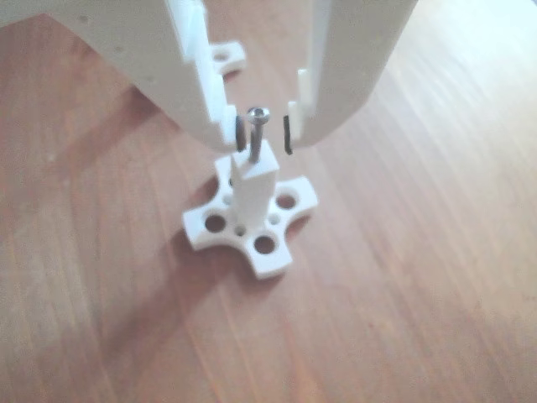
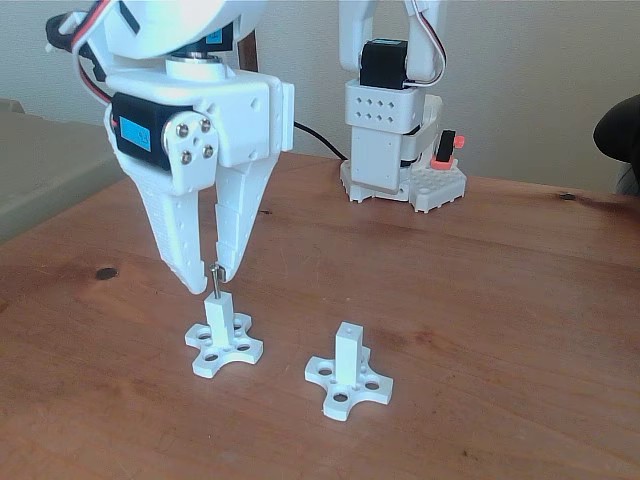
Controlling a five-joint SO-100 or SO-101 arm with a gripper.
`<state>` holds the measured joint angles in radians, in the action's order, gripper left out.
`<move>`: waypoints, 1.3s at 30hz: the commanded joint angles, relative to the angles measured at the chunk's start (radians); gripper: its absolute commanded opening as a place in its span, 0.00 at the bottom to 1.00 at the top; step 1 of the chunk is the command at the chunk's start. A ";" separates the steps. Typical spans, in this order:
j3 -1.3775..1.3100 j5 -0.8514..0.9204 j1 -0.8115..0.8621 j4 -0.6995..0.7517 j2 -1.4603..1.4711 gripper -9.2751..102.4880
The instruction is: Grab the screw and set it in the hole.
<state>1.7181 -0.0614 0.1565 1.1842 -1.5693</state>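
Tool [image 1: 264,134] straddles the upright screw [image 1: 258,128], tip in the hole [image 1: 253,162].

small silver-grey metal screw [image 1: 258,126]: shiny head | white plastic post on a cross-shaped base [image 1: 252,195]: plain white | white plastic two-finger gripper [image 2: 206,281]: black pads, blue-labelled black servo at 10 o'clock | brown wooden table [image 2: 500,300]: reddish grain | second white plastic cross-based post [image 2: 347,358]: white

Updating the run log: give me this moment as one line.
gripper: open, straddling screw | screw: upright, tip in hole of left post | second post: no screw | stage: closing to grasp screw
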 commanded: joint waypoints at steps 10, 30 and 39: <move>-0.086 0.015 -0.015 -0.011 -0.023 0.12; -0.092 0.018 -0.021 -0.008 -0.020 0.10; -0.092 0.018 -0.021 -0.015 -0.018 0.08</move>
<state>1.7181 -0.0614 0.1503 1.1842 -1.5662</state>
